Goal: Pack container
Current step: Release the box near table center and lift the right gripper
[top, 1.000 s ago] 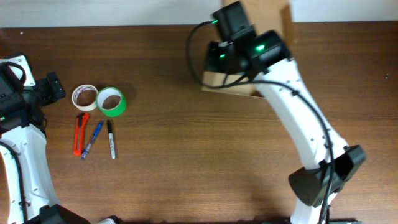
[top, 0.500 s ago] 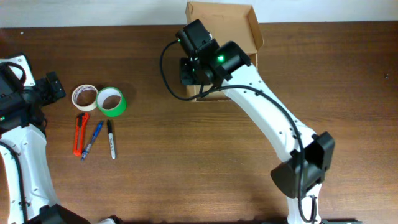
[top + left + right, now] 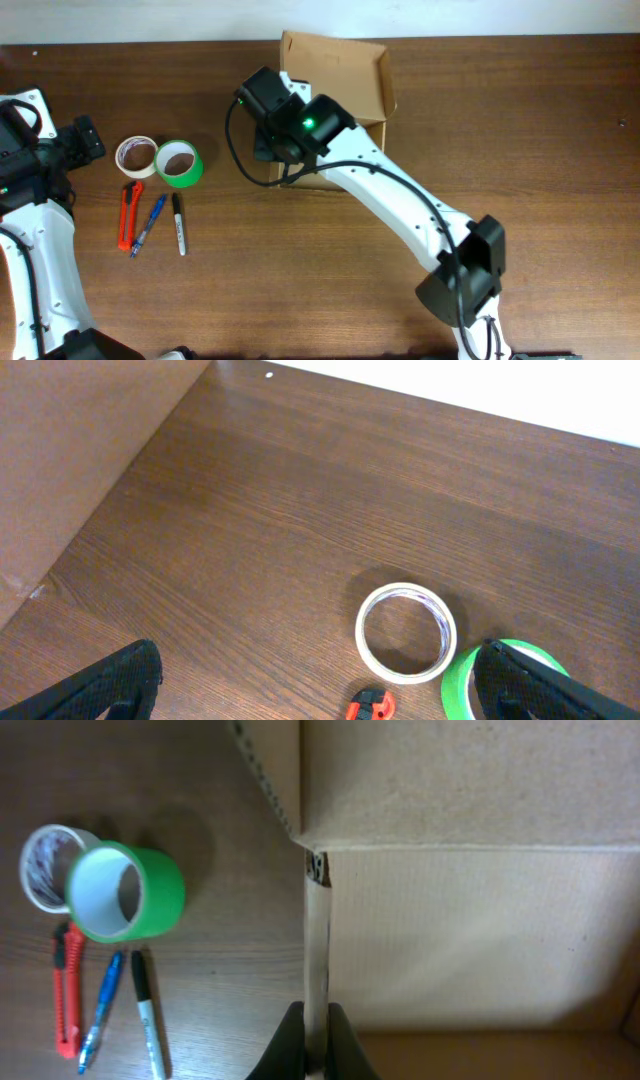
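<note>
The tan cardboard container is held open in the air over the table's back centre, lid flap up; its inside fills the right half of the right wrist view. My right gripper is shut on the container's left wall; in the overhead view the arm covers that side. My left gripper is open and empty at the far left, left of the white tape roll and green tape roll. Both rolls also show in the overhead view, white and green.
A red box cutter, a blue pen and a black marker lie below the rolls, left of the container; they also show in the right wrist view, with the cutter leftmost. The table's back edge runs behind the container.
My right arm has carried the container leftward and down through the air, toward the tape rolls. The left arm and the small items have not moved.
</note>
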